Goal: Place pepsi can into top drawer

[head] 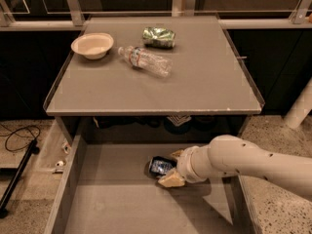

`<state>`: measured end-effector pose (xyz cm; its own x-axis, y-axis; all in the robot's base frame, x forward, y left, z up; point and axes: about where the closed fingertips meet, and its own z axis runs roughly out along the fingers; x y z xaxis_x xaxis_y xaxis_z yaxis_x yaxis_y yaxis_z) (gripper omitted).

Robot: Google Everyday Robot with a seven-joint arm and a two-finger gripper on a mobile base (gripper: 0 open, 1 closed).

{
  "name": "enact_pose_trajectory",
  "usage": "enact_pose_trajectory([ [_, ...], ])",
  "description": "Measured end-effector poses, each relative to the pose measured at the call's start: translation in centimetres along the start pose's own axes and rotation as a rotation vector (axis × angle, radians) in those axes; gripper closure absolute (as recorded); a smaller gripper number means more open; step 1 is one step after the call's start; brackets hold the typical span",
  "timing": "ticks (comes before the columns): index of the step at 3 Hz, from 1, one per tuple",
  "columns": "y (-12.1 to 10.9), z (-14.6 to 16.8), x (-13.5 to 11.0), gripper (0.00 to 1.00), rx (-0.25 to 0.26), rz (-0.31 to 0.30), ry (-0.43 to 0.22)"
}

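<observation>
The pepsi can [158, 165], dark blue with light markings, lies low inside the open top drawer [112, 204], right of the middle and near its back. My gripper [168, 168] reaches in from the right on a white arm. Its two tan fingers [170, 180] sit on either side of the can's right end and are opening. The can is at or just above the drawer's grey bottom; I cannot tell if it touches.
On the tabletop [204, 87] above the drawer lie a clear plastic bottle [145, 61], a crushed green shiny can [159, 37] and a cream bowl [92, 45]. Black cables [19, 135] and a stand lie on the floor at left.
</observation>
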<state>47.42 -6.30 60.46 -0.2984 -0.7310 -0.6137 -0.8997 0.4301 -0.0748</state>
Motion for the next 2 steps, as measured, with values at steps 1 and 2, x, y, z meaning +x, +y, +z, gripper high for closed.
enact_pose_trajectory([
  [1,0.0,0.0,0.0,0.0,0.0,0.0,0.0],
  [2,0.0,0.0,0.0,0.0,0.0,0.0,0.0],
])
